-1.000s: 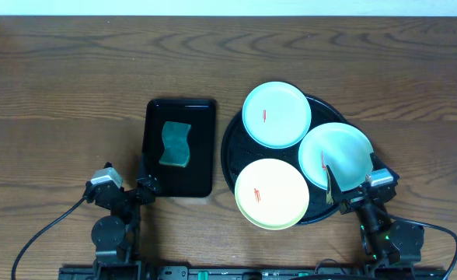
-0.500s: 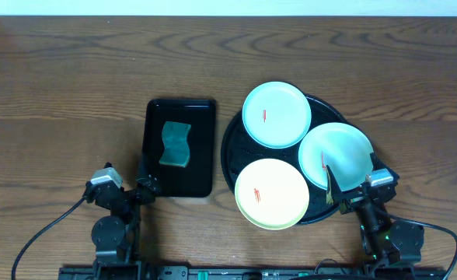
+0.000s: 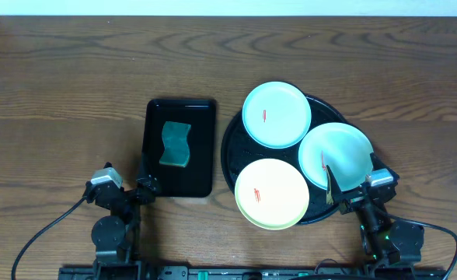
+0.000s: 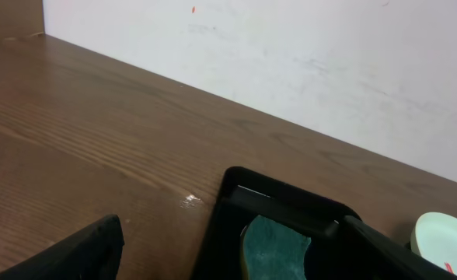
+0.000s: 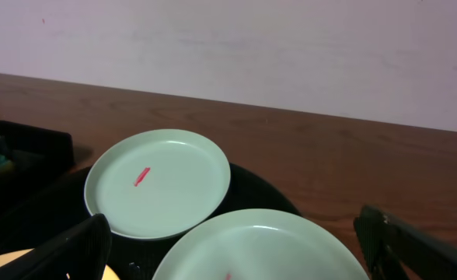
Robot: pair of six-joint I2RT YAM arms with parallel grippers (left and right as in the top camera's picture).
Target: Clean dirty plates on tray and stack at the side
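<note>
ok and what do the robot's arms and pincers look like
Both are black. The left arm and right arm have round joints, each trailing a thin black cable. The left pincer and right pincer have two dark wedge-shaped fingers and a small silver block. The right arm shows green lights.

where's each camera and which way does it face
Overhead: above the table, looking straight down at tray, plates, sponge; left gripper, right gripper at bottom.
Left wrist: behind its open fingers, facing the wall over the sponge.
Right wrist: behind its open fingers, facing the wall over the plates.
Shared: light blue plate, overhead and right wrist.
</note>
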